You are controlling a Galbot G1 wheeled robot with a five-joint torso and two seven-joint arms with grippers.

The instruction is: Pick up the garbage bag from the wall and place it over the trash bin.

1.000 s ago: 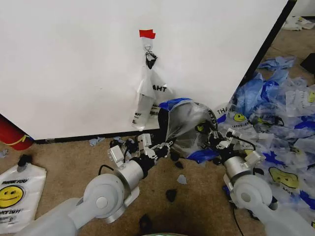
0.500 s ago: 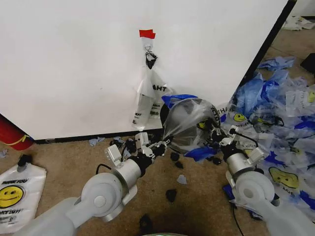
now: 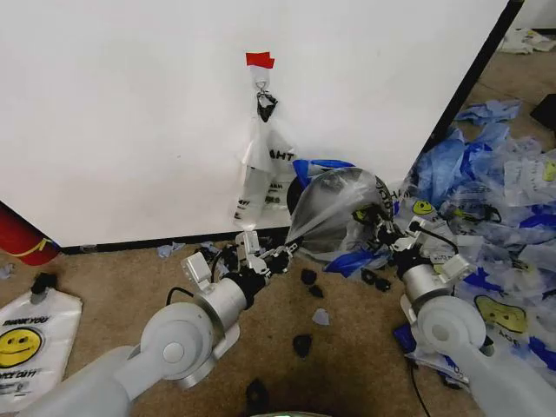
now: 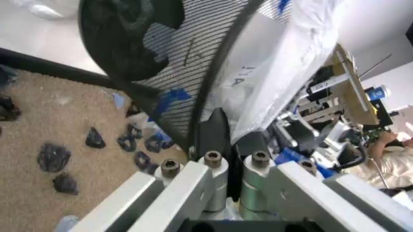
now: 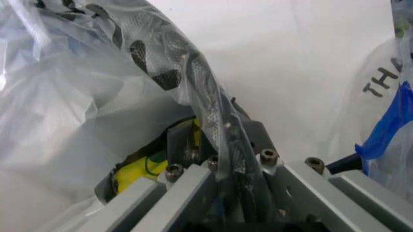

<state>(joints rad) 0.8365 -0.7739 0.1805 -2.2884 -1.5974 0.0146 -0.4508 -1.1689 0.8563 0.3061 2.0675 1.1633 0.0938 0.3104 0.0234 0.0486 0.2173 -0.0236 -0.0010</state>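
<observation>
Both arms have carried the clear thin plastic garbage bag (image 3: 334,204) with its black print and blue handle strips a little way in the last second, and it now bulges more fully over the small round black mesh trash bin (image 3: 300,193) lying tilted against the foot of the large white wall (image 3: 130,113). In the head view the left claw (image 3: 280,257) sits low at the bin's left edge; its wrist view shows the jaws closed tight on the bag's film alone, beside the mesh rim. The right claw (image 3: 382,233) holds the opposite side, and its own camera shows it clamped on rim and plastic together. Judging by how things lie, the bag is off the wall and drawn over much of the bin's mouth; seating it evenly all round looks unfinished. One bin and one stretched bag are in hand, one narrower clear bag (image 3: 261,161) hangs from the hook under one red tape piece (image 3: 259,60), and one opaque white smiley bag (image 3: 30,347) lies on the floor at left.
</observation>
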